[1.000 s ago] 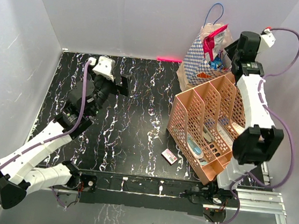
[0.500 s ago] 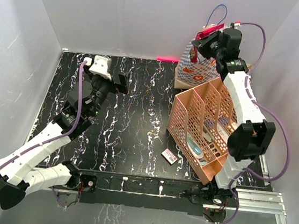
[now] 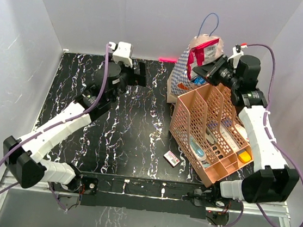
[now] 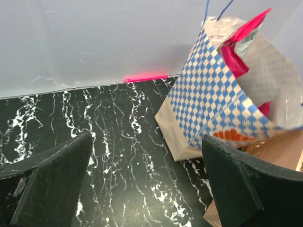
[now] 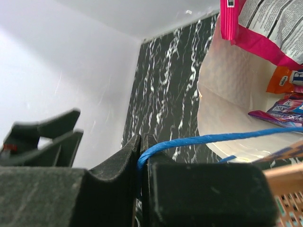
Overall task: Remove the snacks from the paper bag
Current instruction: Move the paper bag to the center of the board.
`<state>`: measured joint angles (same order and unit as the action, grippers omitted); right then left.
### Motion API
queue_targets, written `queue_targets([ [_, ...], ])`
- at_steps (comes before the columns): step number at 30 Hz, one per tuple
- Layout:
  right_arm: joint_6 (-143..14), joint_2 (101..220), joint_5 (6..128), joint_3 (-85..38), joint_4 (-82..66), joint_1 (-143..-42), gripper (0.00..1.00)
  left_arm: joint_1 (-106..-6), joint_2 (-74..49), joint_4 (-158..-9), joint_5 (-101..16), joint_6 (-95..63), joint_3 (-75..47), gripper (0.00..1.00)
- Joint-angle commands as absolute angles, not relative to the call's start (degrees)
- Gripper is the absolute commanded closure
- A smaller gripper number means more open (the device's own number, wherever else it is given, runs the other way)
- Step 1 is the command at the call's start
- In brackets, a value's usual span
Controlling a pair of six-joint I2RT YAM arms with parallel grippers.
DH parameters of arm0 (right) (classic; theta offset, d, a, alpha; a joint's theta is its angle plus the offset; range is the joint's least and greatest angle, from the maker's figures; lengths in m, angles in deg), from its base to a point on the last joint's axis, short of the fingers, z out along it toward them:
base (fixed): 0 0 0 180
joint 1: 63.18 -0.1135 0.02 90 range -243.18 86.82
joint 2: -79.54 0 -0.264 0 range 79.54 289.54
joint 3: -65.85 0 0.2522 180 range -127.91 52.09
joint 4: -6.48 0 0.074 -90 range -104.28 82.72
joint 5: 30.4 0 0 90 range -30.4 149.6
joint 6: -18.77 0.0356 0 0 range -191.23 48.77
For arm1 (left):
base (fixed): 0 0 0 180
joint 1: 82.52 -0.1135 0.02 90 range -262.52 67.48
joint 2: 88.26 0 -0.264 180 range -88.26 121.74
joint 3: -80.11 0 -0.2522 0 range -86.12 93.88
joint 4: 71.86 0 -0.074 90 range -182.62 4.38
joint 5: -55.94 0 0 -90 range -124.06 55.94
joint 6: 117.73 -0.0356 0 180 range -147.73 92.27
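The blue-and-white checkered paper bag (image 3: 178, 77) stands at the back of the table, leaning, with its mouth toward the right arm. A pink-red snack bag (image 3: 205, 48) sticks out of its top. My right gripper (image 5: 142, 147) is shut on one blue cord handle (image 5: 213, 140) of the bag, just above the rack's rear corner (image 3: 205, 73). Inside the bag (image 5: 227, 109) lie the pink-red bag (image 5: 265, 28), an orange packet (image 5: 280, 80) and a purple packet (image 5: 279, 111). My left gripper (image 4: 147, 184) is open just left of the bag (image 4: 208, 99), nothing between its fingers (image 4: 52, 179).
A peach perforated file rack (image 3: 210, 125) holding several items stands right in front of the bag, touching it. A small white-pink box (image 3: 172, 158) lies on the black marbled table (image 3: 116, 131) near the front. White walls close in at the back and both sides.
My right gripper swung from the bag's right side over its top, shut on the blue handle and pulled the bag leftward, tilting it. The left arm reached right toward the bag.
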<state>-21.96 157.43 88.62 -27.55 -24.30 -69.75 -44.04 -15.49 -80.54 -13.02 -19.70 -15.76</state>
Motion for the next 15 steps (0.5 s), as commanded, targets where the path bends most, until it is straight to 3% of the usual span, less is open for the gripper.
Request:
queue_targets([
  [1,-29.1,149.7,98.1,-27.1,-23.8,-68.7,0.92,-44.1,-12.4,-84.9,-11.3,-14.5,-8.3,0.02],
  [9,-33.6,146.6,100.0,-24.9,-28.9,-66.3,0.92,-50.1,2.5,-86.9,-25.7,-5.3,8.3,0.02],
  [15,-43.0,144.8,97.9,-28.9,-40.6,-66.0,0.92,-57.6,18.0,-88.3,-47.1,3.8,26.1,0.02],
])
